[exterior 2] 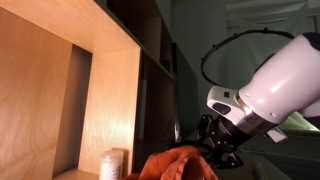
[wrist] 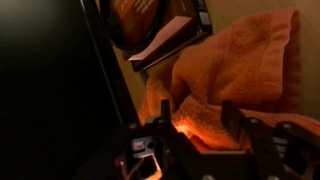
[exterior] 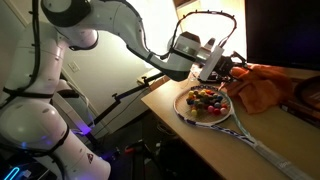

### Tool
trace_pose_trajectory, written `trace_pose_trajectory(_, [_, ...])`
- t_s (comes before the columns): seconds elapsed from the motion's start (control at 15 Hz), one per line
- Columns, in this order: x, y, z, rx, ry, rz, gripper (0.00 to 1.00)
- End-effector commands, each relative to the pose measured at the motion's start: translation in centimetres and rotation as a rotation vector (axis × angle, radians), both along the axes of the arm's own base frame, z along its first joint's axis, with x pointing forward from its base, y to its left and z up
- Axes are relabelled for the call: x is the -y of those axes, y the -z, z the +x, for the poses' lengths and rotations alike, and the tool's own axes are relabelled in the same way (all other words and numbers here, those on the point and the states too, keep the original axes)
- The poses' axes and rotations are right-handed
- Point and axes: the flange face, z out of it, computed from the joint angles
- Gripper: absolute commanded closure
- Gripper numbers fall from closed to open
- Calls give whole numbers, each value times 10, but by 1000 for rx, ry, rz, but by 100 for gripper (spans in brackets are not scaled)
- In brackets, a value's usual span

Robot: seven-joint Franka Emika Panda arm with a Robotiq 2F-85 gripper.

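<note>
Wooden table (exterior: 165, 106), colourful bits (exterior: 207, 98) on racket (exterior: 252, 139), gripper (exterior: 232, 70) over orange towel (exterior: 266, 86)

Dim room. Wooden table (exterior: 162, 99) stands against pale wall (exterior: 118, 48), brightly lit from above. Light plywood shelving (exterior 2: 55, 95) with open compartments, dark cabinet (exterior 2: 160, 55) beside it.

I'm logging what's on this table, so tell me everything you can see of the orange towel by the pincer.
The towel is orange and looks like soft, terry-like cloth. It is crumpled into a loose heap with deep folds, not laid flat, and lies on the wooden table. In the wrist view a brightly lit fold rises between the fingers of the pincer, which stand apart on either side of it. Whether they press on the cloth cannot be told. The towel's far parts are still plainly visible.
</note>
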Motion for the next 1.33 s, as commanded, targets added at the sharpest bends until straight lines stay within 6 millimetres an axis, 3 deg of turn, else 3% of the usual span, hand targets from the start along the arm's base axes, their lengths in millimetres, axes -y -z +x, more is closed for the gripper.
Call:
trace_pose_trajectory(0.0, [30,4,-10,-10,22,57,13])
trace_pose_trajectory(0.07, [38,7,-13,-19,24,70,4])
trace_pose_trajectory(0.2, [49,12,-23,-42,14,118,0])
trace_pose_trajectory(0.87, [81,74,-87,-217,43,294,0])
trace_pose_trajectory(1.07, [88,82,-92,-236,61,314,0])
trace_pose_trajectory(1.27, [88,74,-95,-231,56,336,0])
